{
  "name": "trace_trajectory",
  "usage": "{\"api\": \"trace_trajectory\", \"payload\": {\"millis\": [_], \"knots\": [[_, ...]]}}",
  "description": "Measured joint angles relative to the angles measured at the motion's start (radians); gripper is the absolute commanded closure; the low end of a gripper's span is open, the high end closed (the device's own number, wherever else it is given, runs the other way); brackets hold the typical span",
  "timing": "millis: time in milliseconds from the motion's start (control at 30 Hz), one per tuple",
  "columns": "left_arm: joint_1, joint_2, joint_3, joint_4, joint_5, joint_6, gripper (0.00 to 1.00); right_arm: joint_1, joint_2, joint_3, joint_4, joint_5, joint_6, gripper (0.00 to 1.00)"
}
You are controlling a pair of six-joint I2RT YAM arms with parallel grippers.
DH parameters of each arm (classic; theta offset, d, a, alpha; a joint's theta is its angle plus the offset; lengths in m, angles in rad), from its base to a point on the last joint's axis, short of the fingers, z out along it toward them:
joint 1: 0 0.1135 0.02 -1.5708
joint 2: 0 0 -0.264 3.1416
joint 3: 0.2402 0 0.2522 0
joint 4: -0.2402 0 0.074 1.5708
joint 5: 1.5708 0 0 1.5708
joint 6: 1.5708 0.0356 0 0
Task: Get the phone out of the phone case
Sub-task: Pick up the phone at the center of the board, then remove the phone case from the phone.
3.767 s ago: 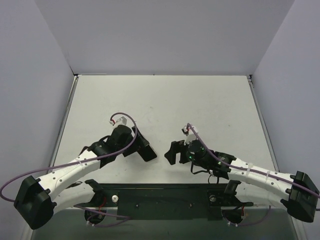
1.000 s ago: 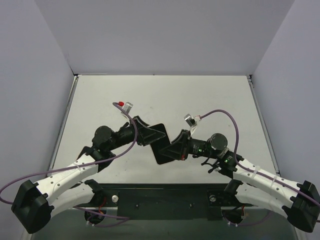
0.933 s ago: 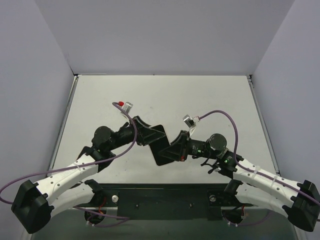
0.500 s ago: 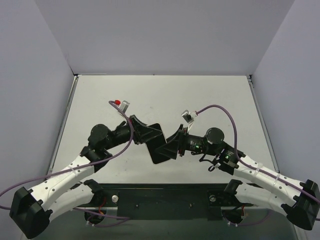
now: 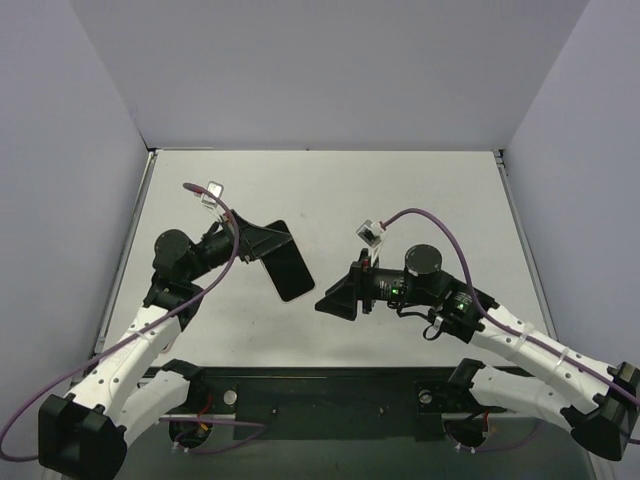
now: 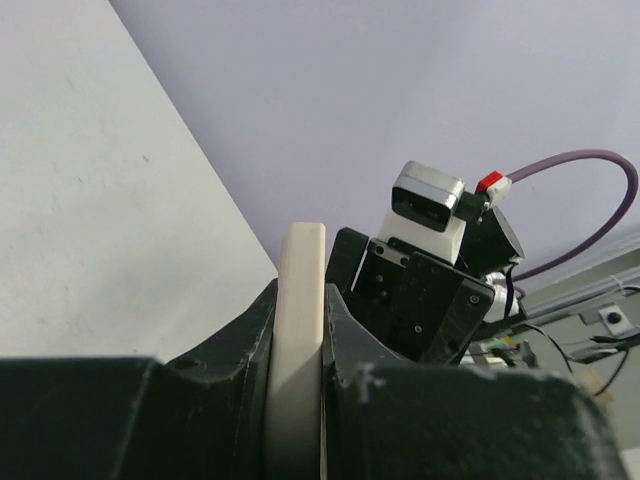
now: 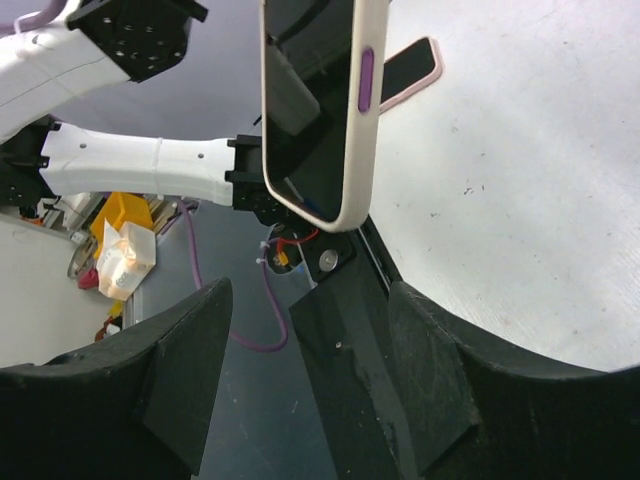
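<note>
The phone (image 5: 291, 270), a dark slab, hangs tilted above the table in my left gripper (image 5: 270, 245). In the right wrist view it sits inside a cream phone case (image 7: 352, 140) with a purple side button, its glossy screen (image 7: 310, 90) showing. The left wrist view has the case's cream edge (image 6: 298, 330) pinched between both jaws. My right gripper (image 5: 336, 302) hovers a short way right of the phone, apart from it. Its fingers (image 7: 190, 340) are spread with nothing between them.
The white table (image 5: 400, 200) has grey walls on three sides. A black base bar (image 5: 330, 395) runs along the near edge. Beyond the phone a dark flat shape with a pinkish rim (image 7: 412, 68) lies on the table; I cannot tell what it is.
A second ago both grippers met on the phone at the table's middle. The right gripper has let go and opened. The left arm has carried the cased phone up and to the left.
</note>
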Motion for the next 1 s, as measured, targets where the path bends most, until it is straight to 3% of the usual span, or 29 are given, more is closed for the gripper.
{"api": "trace_trajectory", "payload": {"millis": [400,733,867,967,1000], "knots": [[0.010,0.032,-0.034,0.149,0.139,-0.150,1.00,-0.026,0.122,0.016,0.171,-0.130,0.095,0.47],[0.011,0.074,-0.034,0.249,0.164,-0.240,1.00,-0.026,0.173,-0.018,0.404,-0.232,0.220,0.78],[0.015,0.104,-0.046,0.297,0.182,-0.282,1.00,-0.026,0.187,-0.031,0.433,-0.267,0.236,0.85],[0.016,0.130,-0.051,0.336,0.204,-0.312,1.00,-0.027,0.187,-0.039,0.435,-0.278,0.235,1.00],[0.016,0.136,-0.051,0.351,0.209,-0.316,1.00,-0.027,0.187,-0.041,0.431,-0.278,0.235,1.00]]}}
